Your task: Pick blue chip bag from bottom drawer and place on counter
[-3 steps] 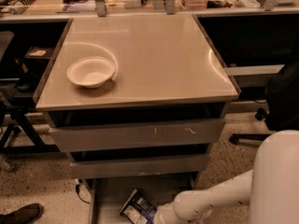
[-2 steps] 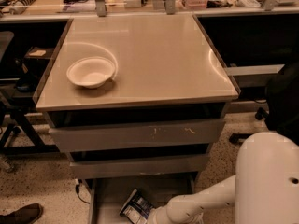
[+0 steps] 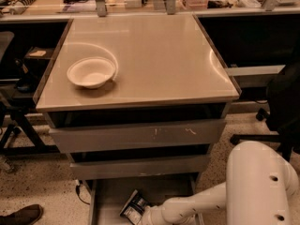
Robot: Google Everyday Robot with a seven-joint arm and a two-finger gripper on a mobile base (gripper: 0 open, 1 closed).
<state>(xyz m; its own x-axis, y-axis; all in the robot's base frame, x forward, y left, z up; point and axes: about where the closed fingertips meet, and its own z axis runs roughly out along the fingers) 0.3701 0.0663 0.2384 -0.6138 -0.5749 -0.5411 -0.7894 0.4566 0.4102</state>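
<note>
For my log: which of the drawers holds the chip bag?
The bottom drawer, pulled out furthest; the blue chip bag lies there, the tool coming down towards it.

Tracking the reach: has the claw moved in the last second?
Yes. The claw has moved down and left, still above the bottom drawer, toward the blue chip bag.

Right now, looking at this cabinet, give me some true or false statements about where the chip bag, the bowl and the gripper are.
1. The blue chip bag lies in the open bottom drawer. True.
2. The white bowl sits in the bottom drawer. False: it stands on the counter, towards its left side.
3. The gripper is still above the bottom drawer, coming down towards the bag. True.
4. The blue chip bag is already on the counter. False: it is in the drawer.
</note>
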